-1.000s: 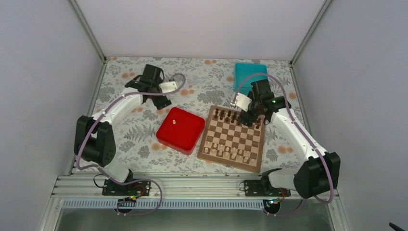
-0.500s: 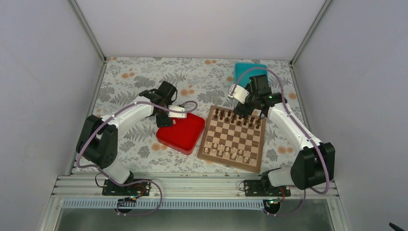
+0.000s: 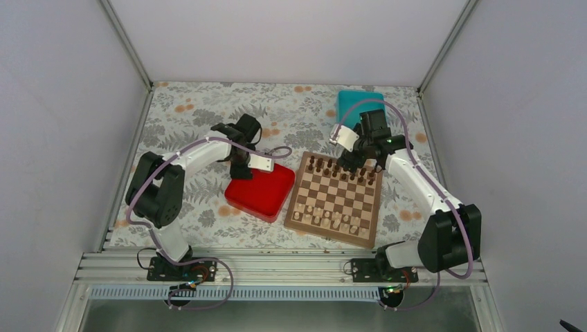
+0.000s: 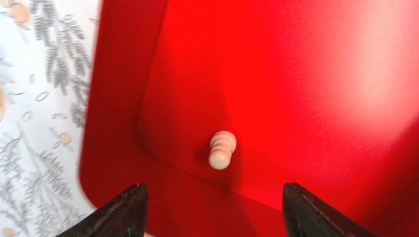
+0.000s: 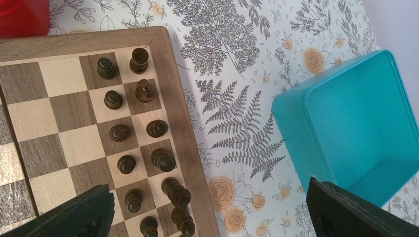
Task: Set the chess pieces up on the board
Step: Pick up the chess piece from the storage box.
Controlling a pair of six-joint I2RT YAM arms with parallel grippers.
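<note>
The left gripper [image 4: 213, 217] hangs over the corner of the red tray [image 4: 306, 74], its two dark fingers spread wide and grasping nothing. A single pale pawn [image 4: 221, 149] sits just ahead of the gap between them, untouched; whether it stands or lies on its side I cannot tell. The tray's rounded wall curves close to the pawn's left and passes between it and the fingertips, while bare red floor stretches ahead and to the right. The left arm [image 3: 187, 155] rises to a high elbow, then reaches forward and inward with the wrist bent down. The right gripper [image 5: 212, 217] is released too, jaws at full spread and empty, held above the far right border of the chessboard [image 5: 170, 98]. Dark pieces [image 5: 157, 128] fill two rows to its left along that border. To its right lies a strip of floral tablecloth [image 5: 232, 113], then the teal box [image 5: 356, 128]. The other pale pieces [image 3: 325, 220] stand on the board's rows nearest the arm bases.
</note>
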